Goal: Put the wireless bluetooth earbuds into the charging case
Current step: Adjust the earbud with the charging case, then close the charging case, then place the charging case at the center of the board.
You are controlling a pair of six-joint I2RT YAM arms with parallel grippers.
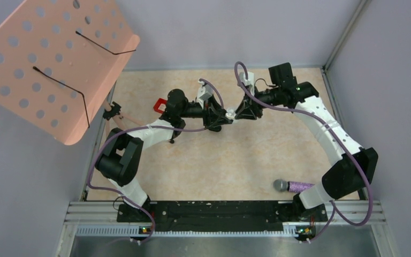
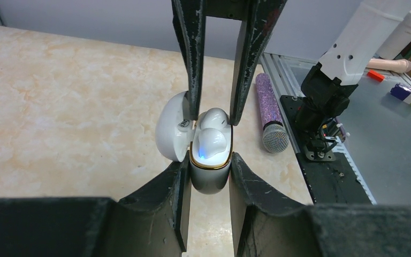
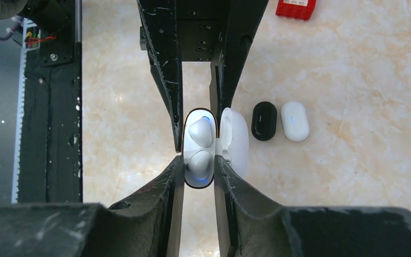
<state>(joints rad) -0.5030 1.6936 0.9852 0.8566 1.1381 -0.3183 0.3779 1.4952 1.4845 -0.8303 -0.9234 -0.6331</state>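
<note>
The charging case point(image 2: 210, 179) has a white body with a gold rim, and its white lid point(image 2: 168, 126) is swung open. It is held off the table with my left gripper point(image 2: 210, 160) shut on its sides. Two glossy white earbuds point(image 2: 213, 142) sit in its wells, and a blue light glows under one. My right gripper point(image 3: 199, 160) comes from the opposite side. Its jaws stand narrowly apart, flanking one seated earbud point(image 3: 199, 163) at the case's end; I cannot tell if they touch it. In the top view both grippers meet at the case point(image 1: 229, 113) mid-table.
A closed black case point(image 3: 264, 121) and a closed white case point(image 3: 295, 121) lie side by side on the table below. A red block point(image 3: 297, 8) lies farther off. A purple glitter microphone point(image 1: 294, 186) rests by the right arm's base. A pink perforated stand point(image 1: 53, 59) overhangs the left.
</note>
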